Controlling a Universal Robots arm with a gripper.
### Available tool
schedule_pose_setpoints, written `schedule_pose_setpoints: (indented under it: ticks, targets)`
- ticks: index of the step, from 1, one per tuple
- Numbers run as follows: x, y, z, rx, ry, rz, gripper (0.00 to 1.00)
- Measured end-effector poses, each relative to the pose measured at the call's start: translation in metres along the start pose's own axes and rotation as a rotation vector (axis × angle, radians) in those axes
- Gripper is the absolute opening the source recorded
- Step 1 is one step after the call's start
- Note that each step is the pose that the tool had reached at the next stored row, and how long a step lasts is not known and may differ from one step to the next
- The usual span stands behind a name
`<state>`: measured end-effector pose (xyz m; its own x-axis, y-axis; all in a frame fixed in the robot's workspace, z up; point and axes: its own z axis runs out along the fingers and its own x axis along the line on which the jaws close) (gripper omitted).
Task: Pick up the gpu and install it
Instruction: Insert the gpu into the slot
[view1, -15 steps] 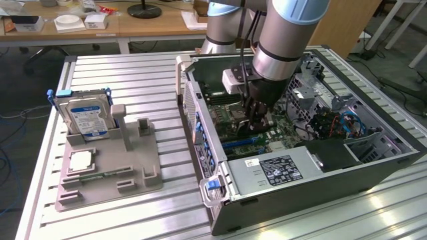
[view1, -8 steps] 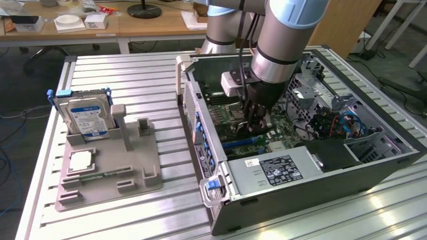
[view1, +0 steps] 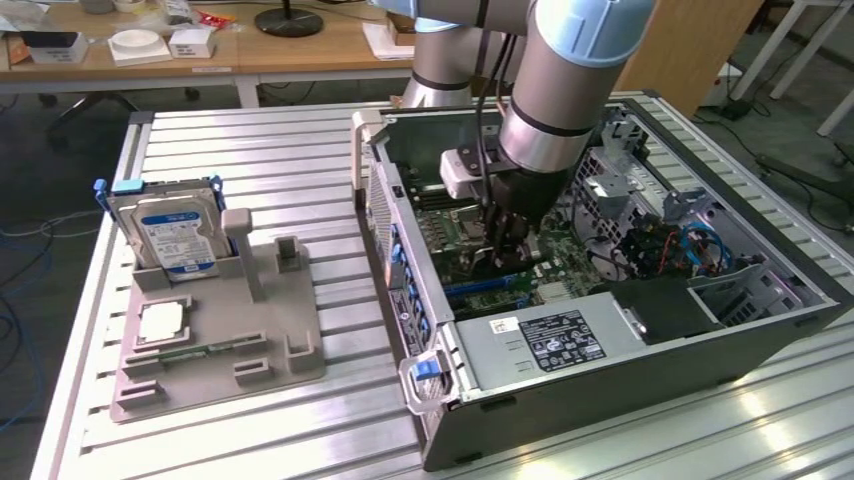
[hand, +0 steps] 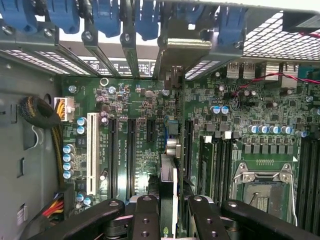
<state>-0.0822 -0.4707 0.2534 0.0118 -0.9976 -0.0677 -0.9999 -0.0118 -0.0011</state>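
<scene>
- On the exterior view's left, a grey fixture tray (view1: 220, 345) lies on the slatted aluminium table (view1: 267, 150); a silver hard drive (view1: 170, 232) stands upright in it, its blue-and-white label facing the camera, the print too small to read.
- A narrow green memory stick (view1: 198, 350) lies flat in the tray, below a pale square part (view1: 163, 322).
- To the right of these, the open computer case (view1: 587, 330) lies on its side with the motherboard (hand: 150, 125) facing up.
- The arm reaches down into the case; the gripper (view1: 511, 250) sits low over the board.
- In the wrist view the gripper's fingers (hand: 147, 215) are narrowed on the gpu (hand: 169, 185), held on edge between them.
- The card's long axis runs along the expansion slots, its far end pointing to the case's rear bracket row with blue clips (hand: 145, 20).
- The card's edge is just above or at a slot; contact cannot be told.
- A power supply (view1: 554, 340) carries a label, unreadable.
</scene>
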Motion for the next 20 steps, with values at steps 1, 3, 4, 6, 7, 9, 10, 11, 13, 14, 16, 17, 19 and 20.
schedule_pose_setpoints:
  ticks: [1,3,4,6,7,9,10,11,13,14,16,17,19,20]
  targets:
    - [0.000,0.0000,0.0007,0.0000,0.0000,0.000,0.27]
    - [0.000,0.0000,0.0023,0.0000,0.0001,0.000,0.27]
    - [0.000,0.0001,0.0032,0.0000,0.0000,0.000,0.27]
    - [0.000,0.0007,0.0051,0.0001,-0.0001,0.000,0.27]
    - [0.000,0.0008,0.0060,0.0001,-0.0001,0.000,0.27]
    - [0.001,0.0009,0.0079,0.0001,-0.0001,0.000,0.27]
    - [0.001,0.0011,0.0087,0.0001,-0.0001,0.000,0.27]
    - [0.001,0.0013,0.0095,0.0000,0.0000,0.000,0.27]
    - [0.001,0.0015,0.0110,0.0001,0.0000,0.000,0.27]
    - [0.001,0.0016,0.0112,-0.0001,0.0002,0.000,0.27]
    - [0.001,0.0016,0.0112,-0.0001,0.0002,0.000,0.27]
    - [0.001,0.0016,0.0113,0.0000,0.0000,0.000,0.27]
    - [0.001,0.0016,0.0113,0.0000,0.0000,0.000,0.27]
    - [0.001,0.0016,0.0113,0.0000,0.0000,0.000,0.27]
